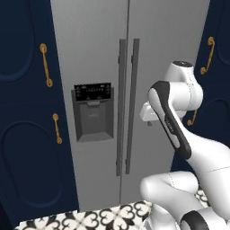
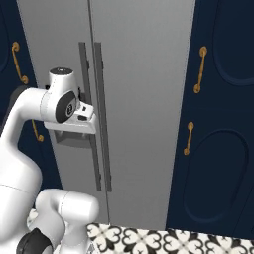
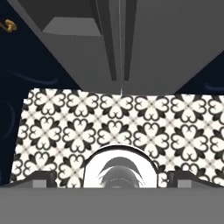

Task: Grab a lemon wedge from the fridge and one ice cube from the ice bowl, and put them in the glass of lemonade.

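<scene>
faces the tall light-grey double-door fridge [image 1: 96,54], both doors shut, black dispenser panel [image 1: 93,92] and recess on the left door, two dark vertical handles [image 1: 127,105] at the centre seam. flanked by navy cabinets [image 1: 27,112] with gold handles [image 1: 45,64]. below, black-and-white patterned floor tiles [image 3: 131,127]. gripper [image 3: 111,180] pointing down at the floor, fingertips barely visible; cannot tell whether released or clenched.

Even flat rendered light, sharp, no glare.
</scene>
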### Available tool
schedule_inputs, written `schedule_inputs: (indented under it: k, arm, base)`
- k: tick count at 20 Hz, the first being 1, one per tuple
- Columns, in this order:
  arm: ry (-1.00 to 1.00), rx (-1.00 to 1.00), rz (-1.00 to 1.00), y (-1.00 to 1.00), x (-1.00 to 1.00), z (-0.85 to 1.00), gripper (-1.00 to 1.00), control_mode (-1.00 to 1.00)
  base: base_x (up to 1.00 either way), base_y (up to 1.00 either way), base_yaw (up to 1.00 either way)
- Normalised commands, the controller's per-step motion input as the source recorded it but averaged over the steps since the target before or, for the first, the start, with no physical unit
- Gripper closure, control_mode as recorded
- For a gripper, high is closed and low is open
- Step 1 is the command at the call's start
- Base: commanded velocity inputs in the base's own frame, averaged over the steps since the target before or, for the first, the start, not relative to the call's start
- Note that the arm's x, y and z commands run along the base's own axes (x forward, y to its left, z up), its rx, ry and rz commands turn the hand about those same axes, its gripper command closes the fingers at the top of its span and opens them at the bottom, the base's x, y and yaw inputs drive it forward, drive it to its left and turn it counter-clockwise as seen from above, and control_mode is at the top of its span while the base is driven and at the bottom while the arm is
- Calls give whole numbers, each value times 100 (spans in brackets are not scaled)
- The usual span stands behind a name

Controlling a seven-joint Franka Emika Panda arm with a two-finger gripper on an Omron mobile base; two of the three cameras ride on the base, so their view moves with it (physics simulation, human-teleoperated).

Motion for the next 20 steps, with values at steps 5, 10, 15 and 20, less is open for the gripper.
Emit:
schedule_inputs:
  k: [5,10,15,20]
  arm:
    - [0,0,0,0,0,0,-100,100]
    - [0,0,0,0,0,0,-100,100]
    - [-16,-1,4,0,-19,14,-100,-100]
    - [-50,-21,8,9,-40,95,-100,-100]
  base:
    - [-15,-1,0]
    - [0,0,0]
    - [0,0,0]
    - [0,0,0]
